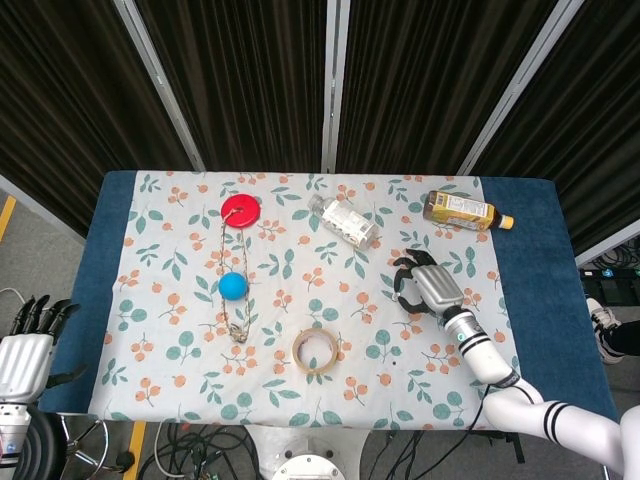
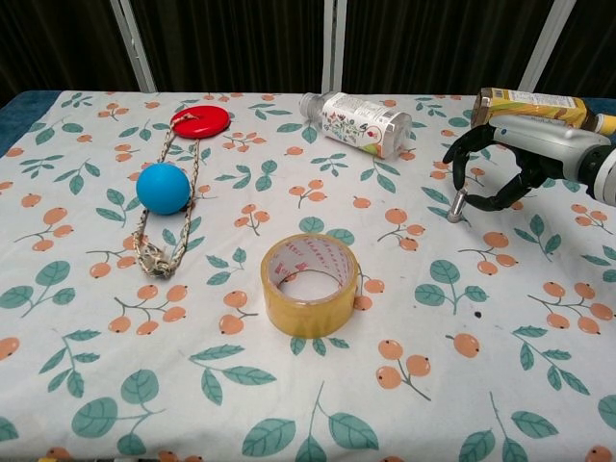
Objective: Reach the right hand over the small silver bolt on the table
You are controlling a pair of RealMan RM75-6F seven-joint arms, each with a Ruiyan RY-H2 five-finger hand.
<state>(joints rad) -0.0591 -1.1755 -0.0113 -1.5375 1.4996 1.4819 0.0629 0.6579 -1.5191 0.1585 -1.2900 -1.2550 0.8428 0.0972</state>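
Observation:
The small silver bolt stands tilted on the flowered cloth at the right, just below the tips of my right hand. The hand arches over it with its fingers curled down, and the thumb and a fingertip meet at the bolt, so it looks pinched. In the head view the right hand hides the bolt. My left hand hangs off the table's left edge with its fingers apart and nothing in it.
A yellow tape roll sits mid-table. A clear bottle lies at the back, and a tea bottle lies just behind the right hand. A blue ball, a rope and a red disc are at the left.

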